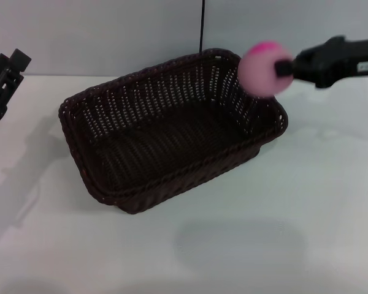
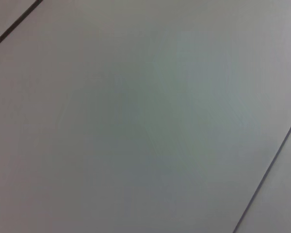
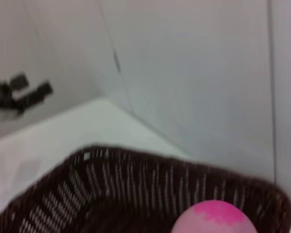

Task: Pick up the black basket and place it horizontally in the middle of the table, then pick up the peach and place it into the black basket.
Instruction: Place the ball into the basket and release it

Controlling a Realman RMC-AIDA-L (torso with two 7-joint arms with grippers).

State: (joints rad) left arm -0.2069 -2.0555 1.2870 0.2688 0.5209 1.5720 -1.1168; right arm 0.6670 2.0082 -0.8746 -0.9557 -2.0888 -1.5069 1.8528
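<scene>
The black basket (image 1: 172, 131) lies open side up in the middle of the white table (image 1: 306, 202), turned slightly askew. Its inside holds nothing. My right gripper (image 1: 281, 67) comes in from the right and is shut on the peach (image 1: 264, 68), pale pink with a magenta patch, holding it in the air above the basket's far right corner. In the right wrist view the peach (image 3: 214, 218) sits just over the basket's woven rim (image 3: 136, 160). My left gripper (image 1: 3, 79) is raised at the far left edge, away from the basket.
A pale wall stands behind the table, with a thin dark seam running down behind the basket. The left wrist view shows only pale panels with dark seams (image 2: 269, 170).
</scene>
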